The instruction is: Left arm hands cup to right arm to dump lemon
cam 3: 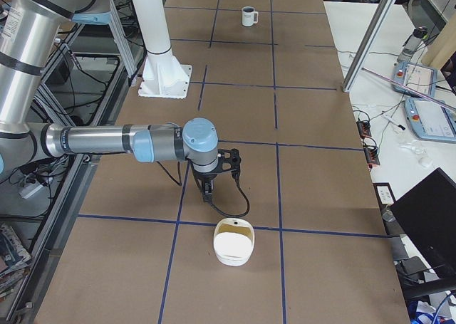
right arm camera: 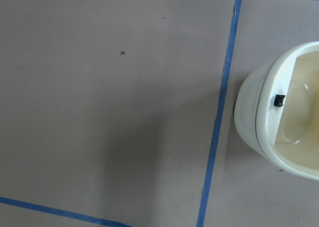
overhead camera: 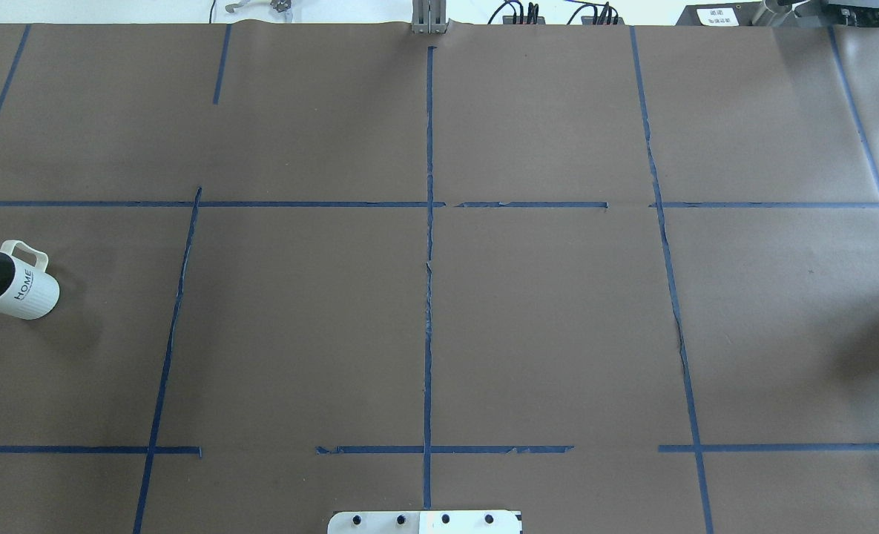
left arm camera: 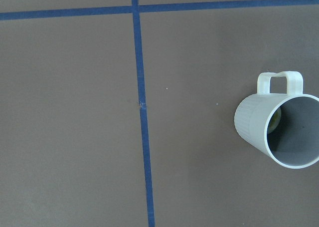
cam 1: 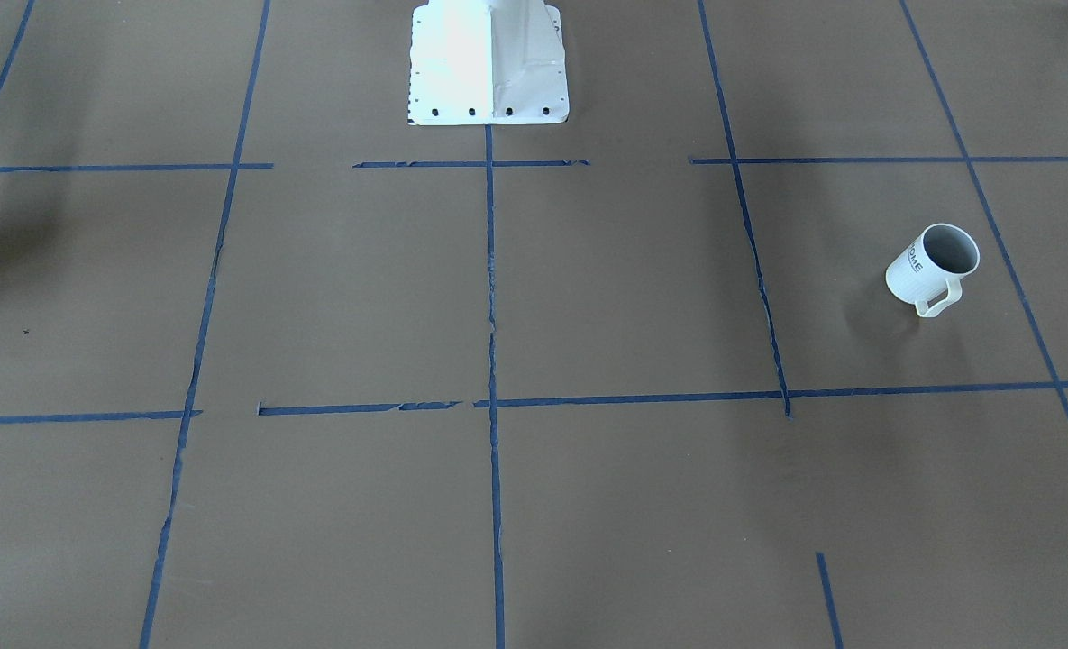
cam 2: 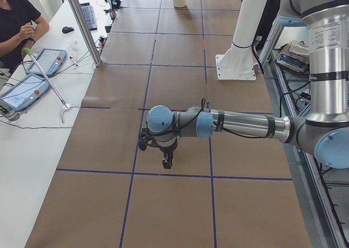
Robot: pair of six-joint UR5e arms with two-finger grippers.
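Exterior right view: a cream container (cam 3: 234, 247) sits near the bench's right edge. Just beyond it hangs the right gripper (cam 3: 209, 193), its finger spread unreadable. Farthest, the cup (cam 3: 248, 16) stands by the left edge with the lemon (left arm camera: 275, 122) inside. The left gripper (cam 2: 167, 162) is equally unreadable.

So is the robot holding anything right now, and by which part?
Nothing appears to be held. The cup stands alone on the table, its handle and rim untouched.
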